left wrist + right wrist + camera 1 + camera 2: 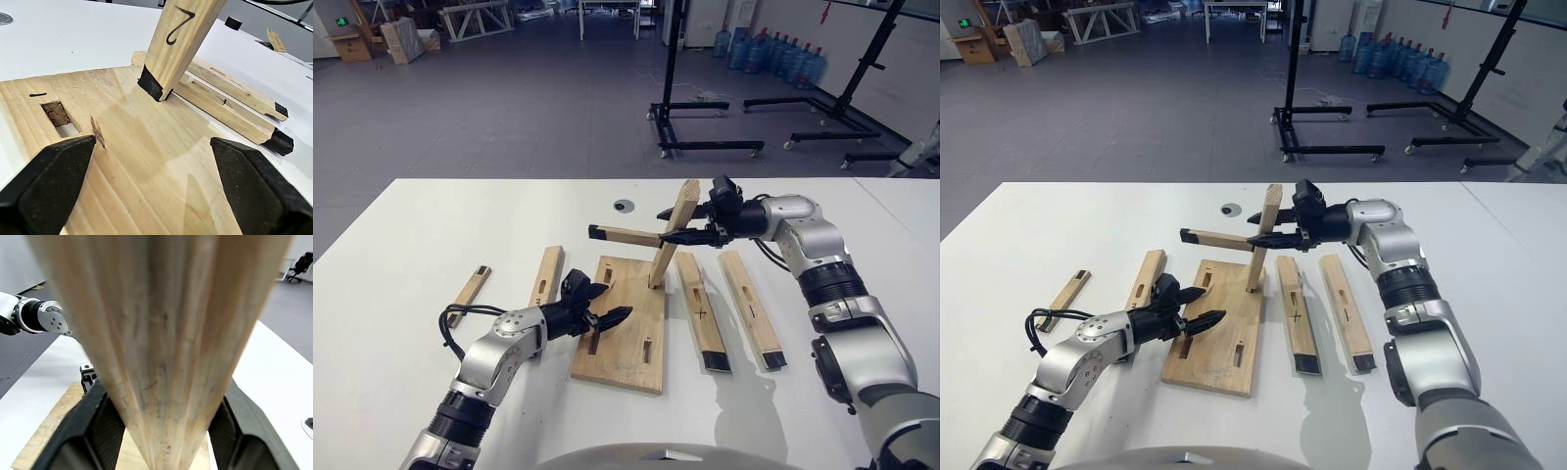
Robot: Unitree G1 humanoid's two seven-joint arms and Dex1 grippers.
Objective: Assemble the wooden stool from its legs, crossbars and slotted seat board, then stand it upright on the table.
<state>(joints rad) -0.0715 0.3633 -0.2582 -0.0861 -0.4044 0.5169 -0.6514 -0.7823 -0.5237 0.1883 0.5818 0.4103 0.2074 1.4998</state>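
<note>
Left jaws, nearest, stand spread and empty, low over the seat board (pixel 625 323) at its left edge beside a slot; whether they touch the wood cannot be told. Seat board lies flat on the bench (pixel 411 255), slots facing up. Standing leg (pixel 674 230) sits with its black end in the board's far-right slot, leaning to the right of the board, not upright. Crossbar (pixel 622 235) juts from this leg at about mid-height, out above the board's far end toward the left, its other end free. Right jaws pinch the standing leg at about the level of the crossbar joint, one on each face. Second leg (pixel 702 310) lies just right of the board, third leg (pixel 752 308) beside it farther right; fourth leg (pixel 546 276) lies just left of the board, short crossbar (pixel 470 291) well left of it. Judgement: parts are dry softwood, so stiff, light, with rough grain that should not slip. The board looks light enough to lift or skid when the leg is levered, so press it down near the slot. Grip the leg on its flat faces, mid-length to straighten it, lower to push it home. Do not lever by the crossbar, since that joint is likely the weak point.
</note>
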